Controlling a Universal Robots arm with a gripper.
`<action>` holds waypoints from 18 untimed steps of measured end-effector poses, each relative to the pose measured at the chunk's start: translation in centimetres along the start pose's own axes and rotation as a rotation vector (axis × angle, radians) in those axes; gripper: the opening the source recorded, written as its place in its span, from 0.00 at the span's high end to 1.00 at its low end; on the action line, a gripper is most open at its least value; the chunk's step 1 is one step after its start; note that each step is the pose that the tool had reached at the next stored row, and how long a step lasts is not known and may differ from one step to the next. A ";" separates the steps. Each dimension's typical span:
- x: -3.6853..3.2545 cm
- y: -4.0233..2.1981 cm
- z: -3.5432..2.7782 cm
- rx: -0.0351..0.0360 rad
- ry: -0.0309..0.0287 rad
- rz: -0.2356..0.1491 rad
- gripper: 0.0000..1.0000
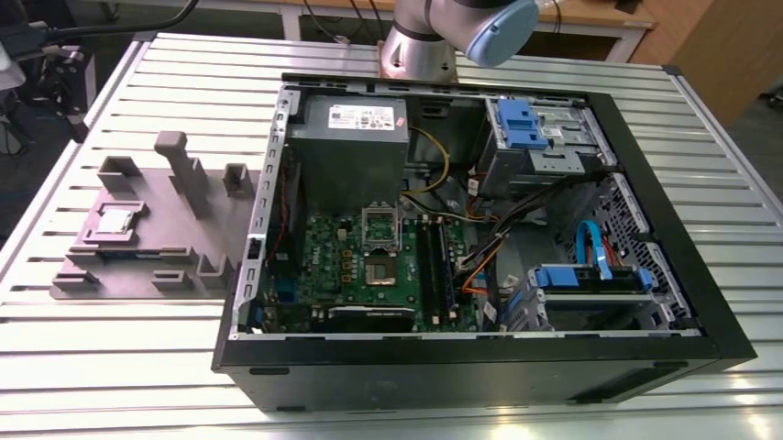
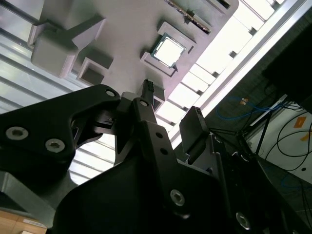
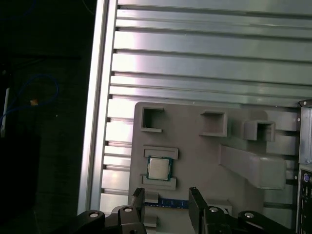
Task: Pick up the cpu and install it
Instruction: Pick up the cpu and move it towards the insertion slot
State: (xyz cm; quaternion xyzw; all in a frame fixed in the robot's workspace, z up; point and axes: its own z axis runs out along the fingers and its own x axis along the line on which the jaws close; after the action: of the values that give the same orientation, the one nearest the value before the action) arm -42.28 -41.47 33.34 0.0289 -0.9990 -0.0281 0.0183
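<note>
Silver-grey metal is capping the cpu point(image 3: 159, 168), which is lying flat in the grey fixture tray point(image 3: 195, 161). We are judging it light, stiff and delicate underneath, best pinched by its two free edges. Our gripper point(image 3: 167, 202) is hanging spread and empty near it.

The silver arm point(image 1: 420, 50) has a pale blue joint cap point(image 1: 501, 27), the black pincer point(image 3: 166, 196) silver screws point(image 2: 177, 196).

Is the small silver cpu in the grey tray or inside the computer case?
In the grey plastic fixture tray: the small square silver cpu lies flat in its recess.
</note>
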 end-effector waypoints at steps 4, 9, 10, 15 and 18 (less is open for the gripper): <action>0.00 0.00 0.08 0.0000 -0.0001 0.000 0.51; -0.02 -0.03 0.54 -0.0020 -0.0002 0.000 0.51; -0.02 -0.03 0.55 -0.0020 -0.0002 0.000 0.51; -0.03 -0.13 0.69 -0.0021 -0.0003 0.000 0.51; -0.02 -0.26 0.86 -0.0021 0.0008 0.000 0.51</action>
State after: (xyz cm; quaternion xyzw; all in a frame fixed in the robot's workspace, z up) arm -42.28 -41.68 32.47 0.0289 -0.9990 -0.0291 0.0188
